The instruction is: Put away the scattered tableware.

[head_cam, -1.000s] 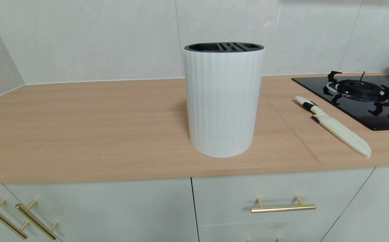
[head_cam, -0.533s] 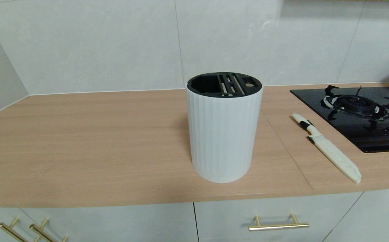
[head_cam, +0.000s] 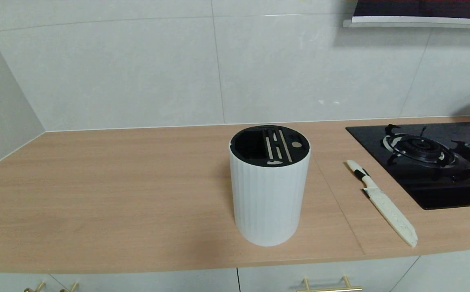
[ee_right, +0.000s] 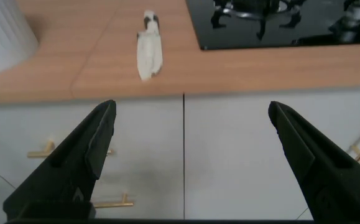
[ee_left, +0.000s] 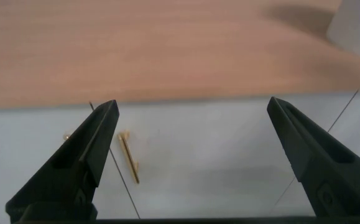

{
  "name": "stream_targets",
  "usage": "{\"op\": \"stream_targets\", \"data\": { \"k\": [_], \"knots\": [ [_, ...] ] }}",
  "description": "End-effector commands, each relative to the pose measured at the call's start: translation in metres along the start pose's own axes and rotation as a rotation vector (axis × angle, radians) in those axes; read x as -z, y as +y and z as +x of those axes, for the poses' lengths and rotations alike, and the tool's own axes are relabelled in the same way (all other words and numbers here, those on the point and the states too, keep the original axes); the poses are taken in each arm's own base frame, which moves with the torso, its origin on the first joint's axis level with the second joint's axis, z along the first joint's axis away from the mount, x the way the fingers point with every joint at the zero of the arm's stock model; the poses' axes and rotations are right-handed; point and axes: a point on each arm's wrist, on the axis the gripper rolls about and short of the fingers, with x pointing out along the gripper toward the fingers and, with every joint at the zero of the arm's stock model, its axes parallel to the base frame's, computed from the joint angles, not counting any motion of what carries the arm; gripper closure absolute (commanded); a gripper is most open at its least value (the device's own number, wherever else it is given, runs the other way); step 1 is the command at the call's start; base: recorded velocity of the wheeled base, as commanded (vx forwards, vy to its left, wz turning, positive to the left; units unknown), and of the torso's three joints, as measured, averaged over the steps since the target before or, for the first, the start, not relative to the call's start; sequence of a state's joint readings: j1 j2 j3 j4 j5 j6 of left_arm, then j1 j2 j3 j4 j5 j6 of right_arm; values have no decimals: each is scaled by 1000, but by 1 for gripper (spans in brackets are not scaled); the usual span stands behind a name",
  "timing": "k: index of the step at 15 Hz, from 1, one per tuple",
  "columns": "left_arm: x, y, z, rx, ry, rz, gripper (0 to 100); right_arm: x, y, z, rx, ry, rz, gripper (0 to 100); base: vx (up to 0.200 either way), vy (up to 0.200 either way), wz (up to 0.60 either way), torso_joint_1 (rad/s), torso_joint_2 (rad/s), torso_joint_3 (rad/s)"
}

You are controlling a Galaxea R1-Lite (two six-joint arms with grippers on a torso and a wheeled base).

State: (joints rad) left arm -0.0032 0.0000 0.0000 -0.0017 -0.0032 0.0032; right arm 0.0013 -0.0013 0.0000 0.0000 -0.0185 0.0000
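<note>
Right wrist view: right pincer (ee_right: 191,106) wide apart, empty, clear of the knife (ee_right: 148,48); left pincer (ee_left: 192,104) likewise wide, empty.

Bright even light, soft shadow by holder (head_cam: 268,194)

White, ribbed, cylindrical knife holder (head_cam: 268,198) stands upright, well to the left of the hob (head_cam: 442,188). Its black top insert carries several narrow slots and one larger opening. Knife (head_cam: 382,202), cream blade apparently speckled, white-and-black handle, lies flat just left of the hob, blade pointing nearward.
</note>
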Motion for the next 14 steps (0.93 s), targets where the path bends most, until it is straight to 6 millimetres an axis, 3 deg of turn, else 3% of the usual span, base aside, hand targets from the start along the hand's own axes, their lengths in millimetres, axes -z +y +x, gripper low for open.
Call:
{"op": "stream_targets", "data": {
  "k": [1,14],
  "knots": [
    [0,0,0,0,0,0,0,0,0,0,0,1,0,0,0,0,0,261,-530,-286],
    [0,0,0,0,0,0,0,0,0,0,0,1,0,0,0,0,0,260,-541,-283]
  ]
}}
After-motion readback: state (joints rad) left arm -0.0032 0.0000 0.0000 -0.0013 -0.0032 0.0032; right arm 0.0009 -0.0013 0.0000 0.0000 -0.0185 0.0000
